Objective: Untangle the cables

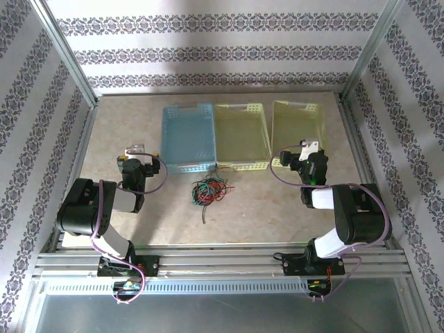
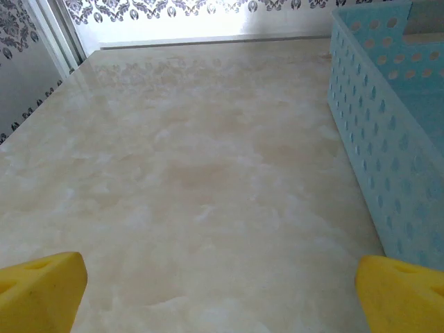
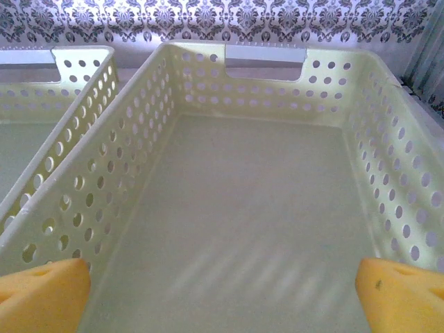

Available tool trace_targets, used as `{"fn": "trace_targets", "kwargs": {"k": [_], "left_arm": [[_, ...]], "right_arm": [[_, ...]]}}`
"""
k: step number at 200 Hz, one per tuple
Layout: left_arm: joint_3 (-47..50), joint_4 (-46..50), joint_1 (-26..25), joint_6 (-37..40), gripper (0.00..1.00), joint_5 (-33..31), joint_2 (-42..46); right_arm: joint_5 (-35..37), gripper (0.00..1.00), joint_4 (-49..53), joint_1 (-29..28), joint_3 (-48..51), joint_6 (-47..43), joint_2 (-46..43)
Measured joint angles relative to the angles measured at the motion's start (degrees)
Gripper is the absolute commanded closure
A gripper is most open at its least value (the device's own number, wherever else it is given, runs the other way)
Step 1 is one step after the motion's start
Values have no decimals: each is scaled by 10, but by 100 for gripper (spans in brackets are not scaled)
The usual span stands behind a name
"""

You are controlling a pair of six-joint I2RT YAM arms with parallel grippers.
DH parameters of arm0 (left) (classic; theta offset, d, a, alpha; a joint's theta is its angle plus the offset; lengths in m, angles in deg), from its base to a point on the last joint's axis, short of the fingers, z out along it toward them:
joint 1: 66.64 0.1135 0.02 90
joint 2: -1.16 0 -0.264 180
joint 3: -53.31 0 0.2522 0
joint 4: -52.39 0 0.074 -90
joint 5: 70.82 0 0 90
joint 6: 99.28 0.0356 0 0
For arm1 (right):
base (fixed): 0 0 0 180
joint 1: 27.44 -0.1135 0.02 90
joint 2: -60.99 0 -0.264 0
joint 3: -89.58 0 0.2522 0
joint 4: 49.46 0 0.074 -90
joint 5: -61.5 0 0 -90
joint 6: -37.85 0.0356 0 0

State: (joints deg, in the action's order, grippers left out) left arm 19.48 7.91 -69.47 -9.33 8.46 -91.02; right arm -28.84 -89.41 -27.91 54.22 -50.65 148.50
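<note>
Cables [image 1: 210, 189] seen heaped at table [image 2: 194, 173] centre, just before blue basket [image 1: 187, 166]. Left gripper [image 2: 222, 295] held spread over bare table, right gripper [image 3: 222, 291] held spread above yellow basket [image 3: 104, 208], both empty

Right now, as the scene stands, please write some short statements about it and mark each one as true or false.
1. The cables lie in one tangle on the table, outside every basket. True.
2. The left gripper holds a red cable. False: it is open and empty, over bare table beside the blue basket.
3. The blue basket, the middle yellow basket and the right yellow basket stand in one row. True.
4. The right gripper is shut on a cable. False: it is open and faces the empty right yellow basket.
</note>
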Motion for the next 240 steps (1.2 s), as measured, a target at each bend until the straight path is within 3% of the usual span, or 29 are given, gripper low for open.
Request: {"fn": "trace_targets", "kwargs": {"k": [240], "left_arm": [[0,0,0,0,1,0,0]], "right_arm": [[-9,2,3,3,0,1,0]]}}
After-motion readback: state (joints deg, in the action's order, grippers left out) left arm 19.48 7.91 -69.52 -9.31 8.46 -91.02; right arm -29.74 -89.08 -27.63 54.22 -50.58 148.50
